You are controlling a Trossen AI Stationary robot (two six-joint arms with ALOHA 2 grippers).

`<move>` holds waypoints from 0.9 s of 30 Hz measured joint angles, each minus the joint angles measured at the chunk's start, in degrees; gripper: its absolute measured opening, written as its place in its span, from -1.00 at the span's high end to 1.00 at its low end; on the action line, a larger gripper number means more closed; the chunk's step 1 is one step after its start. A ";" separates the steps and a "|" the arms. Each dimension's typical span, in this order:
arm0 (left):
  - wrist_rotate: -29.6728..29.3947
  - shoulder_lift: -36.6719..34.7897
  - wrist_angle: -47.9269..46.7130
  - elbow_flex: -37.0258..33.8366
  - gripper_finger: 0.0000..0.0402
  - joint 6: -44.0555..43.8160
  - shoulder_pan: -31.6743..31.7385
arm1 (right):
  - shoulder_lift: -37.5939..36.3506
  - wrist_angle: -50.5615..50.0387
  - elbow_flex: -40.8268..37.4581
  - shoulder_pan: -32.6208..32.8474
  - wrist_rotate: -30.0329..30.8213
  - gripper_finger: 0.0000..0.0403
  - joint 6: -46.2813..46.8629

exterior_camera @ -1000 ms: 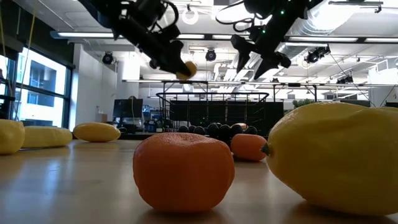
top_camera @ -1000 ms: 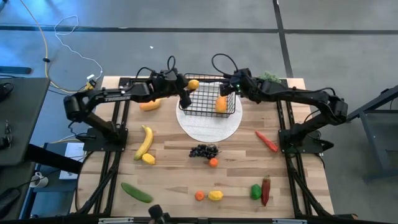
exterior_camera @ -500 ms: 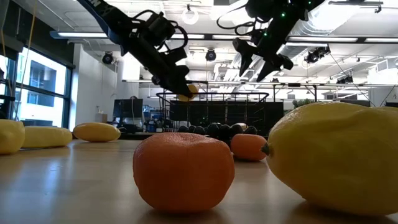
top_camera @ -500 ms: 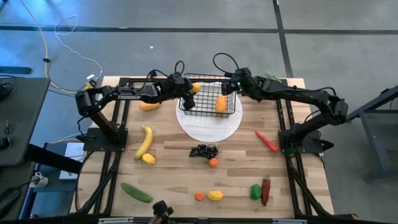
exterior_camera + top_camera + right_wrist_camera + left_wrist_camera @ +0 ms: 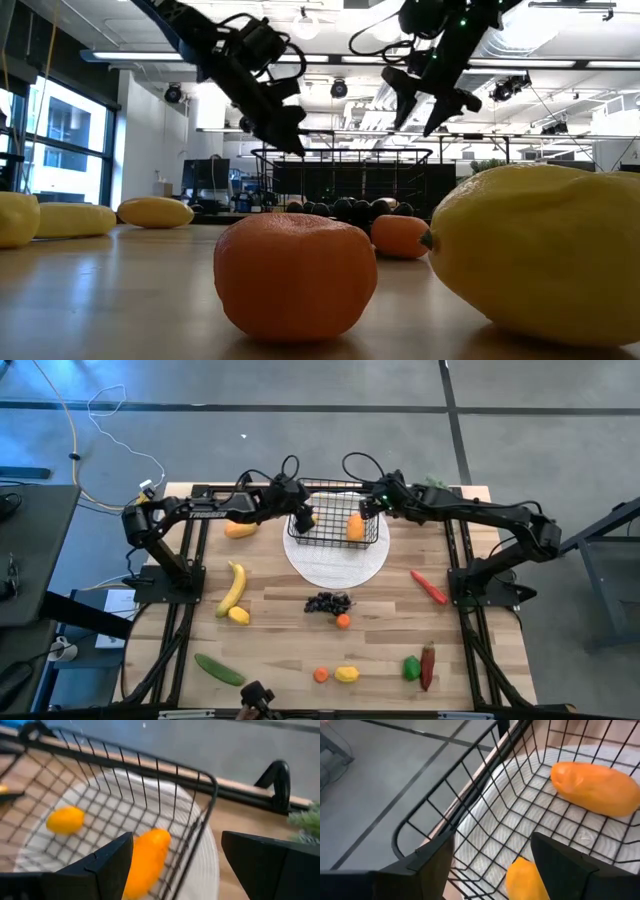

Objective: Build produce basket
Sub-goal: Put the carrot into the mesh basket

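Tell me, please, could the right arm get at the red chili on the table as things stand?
Probably yes. The red chili lies alone on bare wood on the right arm's side, nothing on or against it. The right gripper hangs open over the basket, holding nothing.

basket (image 5: pixel 335 520) top open | both arms crowd rim | front table uncrowded

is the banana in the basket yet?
No. In the high view the banana lies on the bare table well in front of the basket, which holds only two orange-yellow pieces.
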 joint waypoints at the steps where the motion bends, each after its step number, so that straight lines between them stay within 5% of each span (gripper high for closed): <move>1: 0.02 -0.02 -2.04 1.19 -0.27 0.02 0.00 | -0.43 -1.35 0.00 0.03 -0.43 -0.41 0.01; 17: 2.51 -1.28 -30.24 22.85 -0.26 7.17 0.33 | -10.82 -21.66 -0.02 5.21 -13.39 -0.41 7.97; 27: 20.15 -6.43 -42.38 23.81 -0.26 1.95 -0.02 | -11.10 -31.99 -1.95 14.74 -16.79 -0.41 13.44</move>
